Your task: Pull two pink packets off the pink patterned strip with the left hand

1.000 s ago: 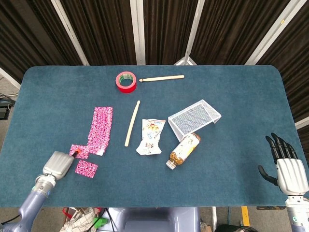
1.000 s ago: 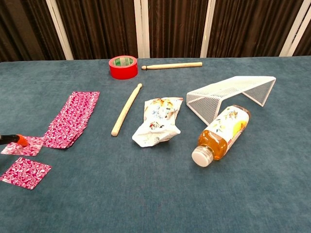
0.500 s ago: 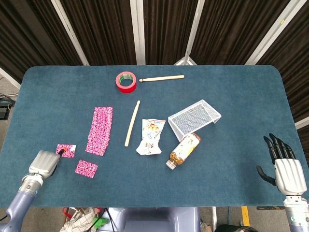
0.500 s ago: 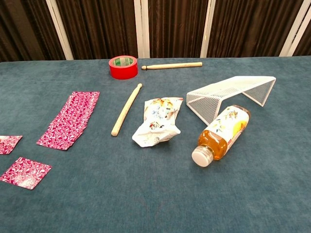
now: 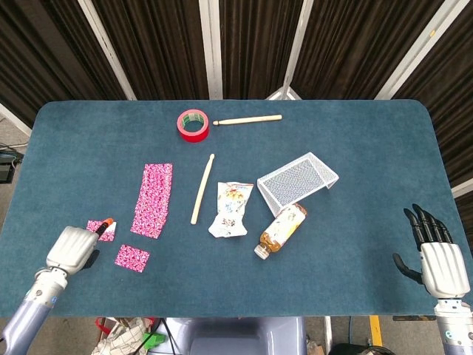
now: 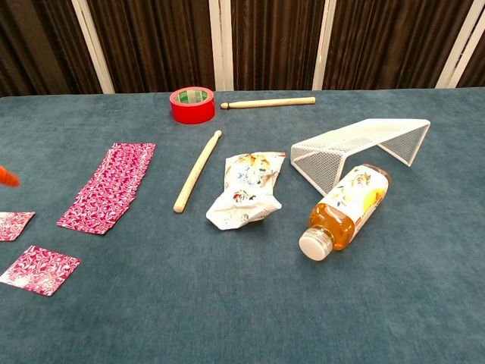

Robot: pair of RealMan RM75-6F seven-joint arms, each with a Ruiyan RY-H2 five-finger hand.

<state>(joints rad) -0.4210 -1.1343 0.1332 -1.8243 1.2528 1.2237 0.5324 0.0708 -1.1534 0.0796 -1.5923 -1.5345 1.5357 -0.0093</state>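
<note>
Head view: left hand (image 5: 71,249) fingers over one loose packet (image 5: 100,230) (grip state unclear); strip (image 5: 152,200) apart.

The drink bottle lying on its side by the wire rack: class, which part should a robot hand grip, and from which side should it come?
Grip the drink bottle around its labelled middle, coming from above. It lies flat with its white cap toward the table's near edge. The wire rack crowds its far end and the snack bag lies beside it, so a top-down approach is probably safest.
</note>
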